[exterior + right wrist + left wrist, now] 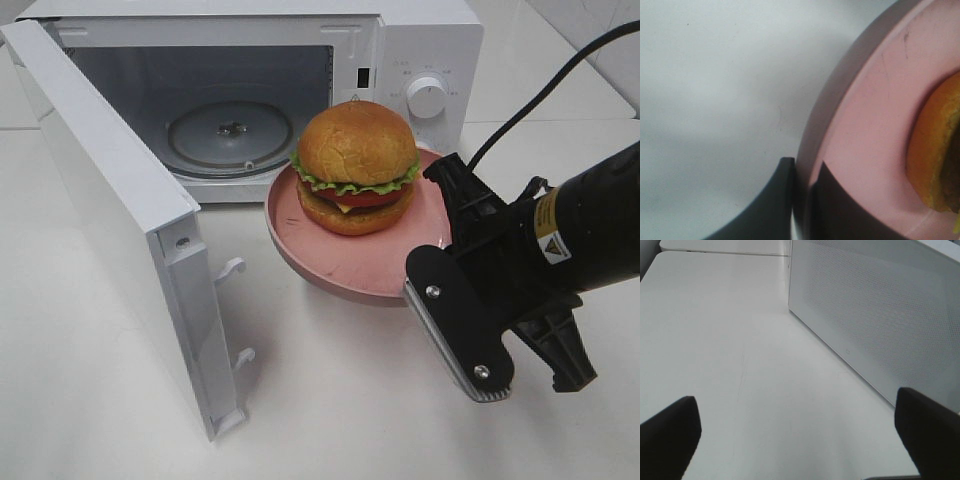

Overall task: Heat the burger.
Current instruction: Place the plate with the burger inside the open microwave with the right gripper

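The burger (357, 167), with a golden bun, green lettuce and red tomato, sits on a round pink plate (385, 265) in front of the open microwave (425, 50). My right gripper (418, 272) is shut on the plate's near right rim. In the right wrist view its dark fingers (835, 210) pinch the pink plate rim (860, 125), one inside and one outside, with the burger's bun edge (932, 150) beside them. My left gripper (800, 440) is open with nothing between its fingers; it does not show in the high view.
The microwave door (110, 200) swings out to the left toward the table's front. A glass turntable (230, 135) lies in the cavity. In the left wrist view, a white perforated panel (880, 315) stands beside the bare white table (715, 340).
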